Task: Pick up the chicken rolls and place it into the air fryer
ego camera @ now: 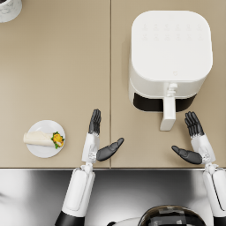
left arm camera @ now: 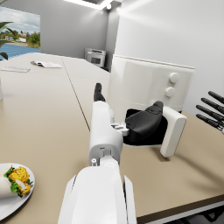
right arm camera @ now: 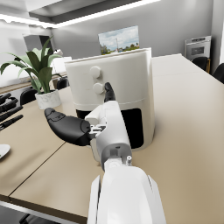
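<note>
The chicken roll [ego camera: 42, 139], a pale wrap with yellow and green filling at one end, lies on a small white plate [ego camera: 40, 152] near the table's front left; the left wrist view shows its filled end [left arm camera: 16, 179]. A white air fryer [ego camera: 170, 57] stands at the back right with its drawer shut and handle [ego camera: 168, 112] sticking out [left arm camera: 173, 131] [right arm camera: 116, 83]. My left hand [ego camera: 98, 142] [left arm camera: 131, 122] is open, flat above the table right of the plate. My right hand [ego camera: 194, 142] [right arm camera: 81, 124] is open just right of the handle.
A white pot [ego camera: 9, 9] shows at the table's back left corner; the right wrist view shows it holds a green plant [right arm camera: 39, 70]. A seam [ego camera: 110, 84] runs down the beige table. The table's front edge [ego camera: 110, 167] lies just below both hands.
</note>
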Available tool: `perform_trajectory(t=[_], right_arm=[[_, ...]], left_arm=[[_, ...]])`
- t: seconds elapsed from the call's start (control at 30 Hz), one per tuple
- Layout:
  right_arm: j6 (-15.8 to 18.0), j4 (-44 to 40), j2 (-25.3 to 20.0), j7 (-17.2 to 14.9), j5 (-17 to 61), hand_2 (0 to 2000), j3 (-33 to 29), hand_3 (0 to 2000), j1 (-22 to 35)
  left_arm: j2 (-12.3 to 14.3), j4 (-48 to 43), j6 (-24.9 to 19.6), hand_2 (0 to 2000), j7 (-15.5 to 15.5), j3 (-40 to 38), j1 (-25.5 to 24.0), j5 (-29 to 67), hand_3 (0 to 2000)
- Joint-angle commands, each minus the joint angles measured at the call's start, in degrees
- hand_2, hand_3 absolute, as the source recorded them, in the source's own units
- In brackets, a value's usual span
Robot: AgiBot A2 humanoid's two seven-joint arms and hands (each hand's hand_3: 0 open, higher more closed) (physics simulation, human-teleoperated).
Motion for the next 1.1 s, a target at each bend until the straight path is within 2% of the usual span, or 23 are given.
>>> perform_trajectory(t=[0.03, 0.9, 0.93, 1.0, 1.1], right_arm=[[0.0, 0.0, 0.0, 0.0, 0.0, 0, 0.0, 0, 0.0], [0.0, 0.0, 0.0, 0.0, 0.0, 0, 0.0, 0, 0.0], [0.0, -0.9, -0.1, 0.0, 0.0, 0, 1.7, 0, 0.1], [-2.8, 0.1, -1.1, 2.8, 0.0, 0, 1.5, 0, 1.3], [-4.6, 0.6, -2.0, 4.7, 0.0, 0, 0.2, 0, 1.9]], left_arm=[[0.0, 0.0, 0.0, 0, 0.0, 0.0, 0.0, 0.0, 0], [0.0, 0.0, 0.0, 0, 0.0, 0.0, 0.0, 0.0, 0], [0.1, 0.9, 0.0, 0, 0.0, 1.7, 0.1, 0.0, 0], [-0.1, -0.6, -2.8, 0, -2.8, -0.2, -0.8, 0.0, 0], [0.4, -2.6, -4.7, 0, -4.7, -3.4, -1.1, 0.0, 0]])
